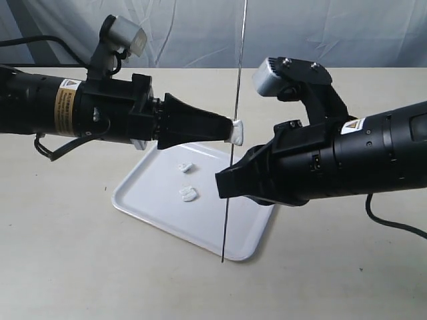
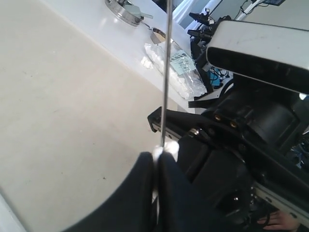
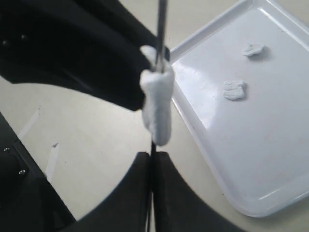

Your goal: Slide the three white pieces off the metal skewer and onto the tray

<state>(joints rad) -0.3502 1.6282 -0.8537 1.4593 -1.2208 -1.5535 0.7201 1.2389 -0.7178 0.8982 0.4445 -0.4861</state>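
Both arms are cut off by the frame edges in the exterior view, L at 9 o'clock, R at 3 o'clock; the metal skewer (image 1: 238, 80) stands near upright and its top runs out of frame at 12 o'clock; L gripper (image 1: 231, 131) is clenched on the skewered white piece (image 1: 239, 131), the pinch mostly hidden by its own black fingers in the L wrist view; at approx 6 o'clock of it, R gripper (image 1: 224, 185) is clamped tight on the skewer, covering that stretch of rod; the skewer's lower tip shows by the near rim of the tray (image 1: 143, 200), touching or not I cannot tell; two more lie on the tray, apart from each other: far piece (image 1: 183, 167) and near piece (image 1: 189, 194); in the L wrist view, a clear bag (image 2: 181, 72) of white bits and a metal dish (image 2: 123, 12) sit blurred beyond the skewer; tabletop (image 1: 67, 267) is plain beige; wrinkled pale cloth (image 1: 187, 27) hangs behind.
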